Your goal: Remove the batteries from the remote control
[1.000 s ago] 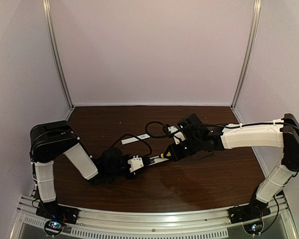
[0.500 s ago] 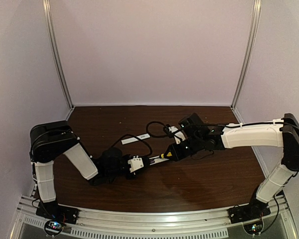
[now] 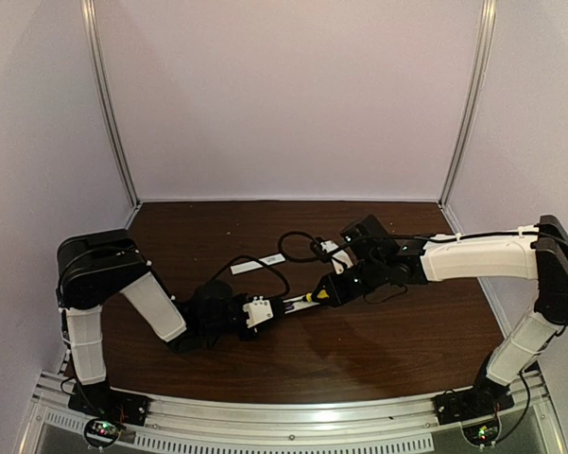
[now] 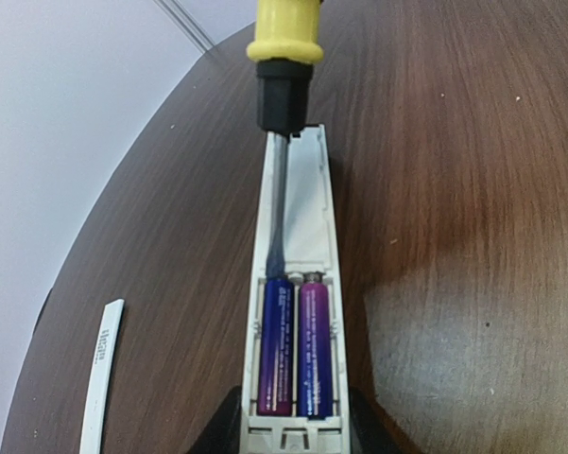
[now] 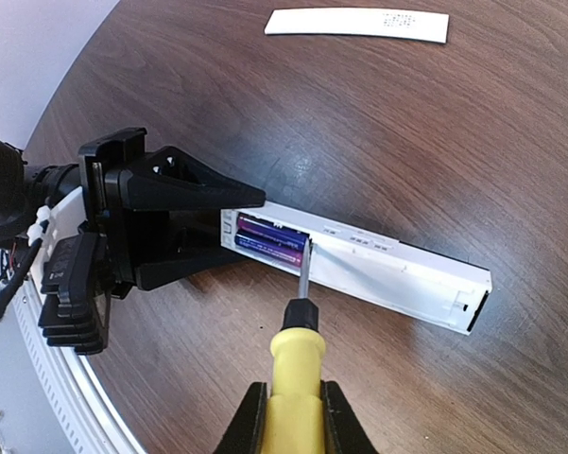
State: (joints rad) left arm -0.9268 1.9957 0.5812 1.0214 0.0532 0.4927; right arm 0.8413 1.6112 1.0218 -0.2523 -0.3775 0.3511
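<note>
The remote control point(image 4: 307, 208) lies flat on the brown table with its back open. My left gripper point(image 4: 293, 416) is shut on its near end, a black finger on each side. Two purple-blue batteries point(image 4: 277, 345) sit side by side in the bay. My right gripper point(image 5: 293, 416) is shut on the yellow-handled screwdriver point(image 5: 296, 364). The screwdriver's blade tip rests at the far end of the battery point(image 5: 269, 238) nearest it, inside the remote control point(image 5: 397, 274). In the top view the two grippers meet mid-table, left gripper point(image 3: 255, 312) and right gripper point(image 3: 340, 287), with the remote control point(image 3: 288, 305) between them.
The flat white cover strip point(image 3: 257, 264) lies on the table behind the left gripper; it also shows as the cover strip point(image 4: 102, 378) and the cover strip point(image 5: 357, 24). A black cable loop point(image 3: 298, 248) hangs near the right wrist. Pale walls enclose the table on three sides.
</note>
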